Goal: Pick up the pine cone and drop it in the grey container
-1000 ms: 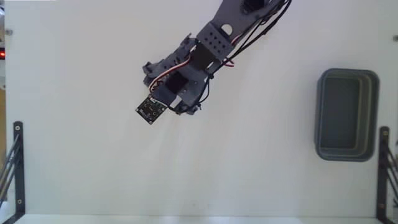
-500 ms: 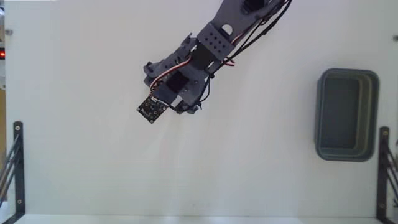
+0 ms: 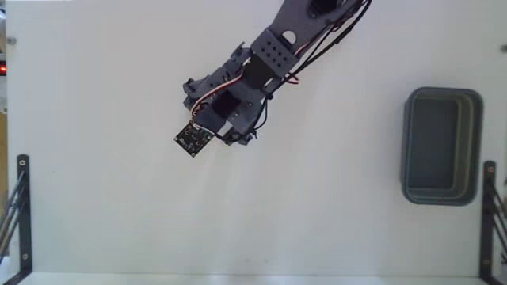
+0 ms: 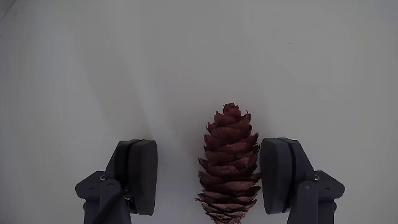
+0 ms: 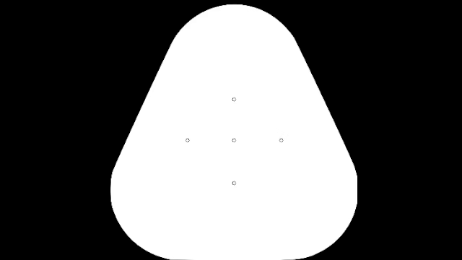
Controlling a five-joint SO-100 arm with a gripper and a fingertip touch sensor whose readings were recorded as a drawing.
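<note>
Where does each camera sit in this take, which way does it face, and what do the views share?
Fixed view: overhead, looking straight down on the white table; shows the arm entering from the top edge and the grey container at right.
Wrist view: rides on the arm, looking forward and down past the open gripper; shows both fingers and the pine cone between them, nearer the right one.
Shared: table and arm; the cone is hidden under the arm from above.

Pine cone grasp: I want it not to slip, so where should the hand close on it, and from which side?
Grip the pine cone across its wide middle, coming straight down from above. In the wrist view it lies flat on the table, long axis between the open fingers, nearer the right one. Its tapered tip offers less hold, I'd judge. Centre the hand first.
</note>
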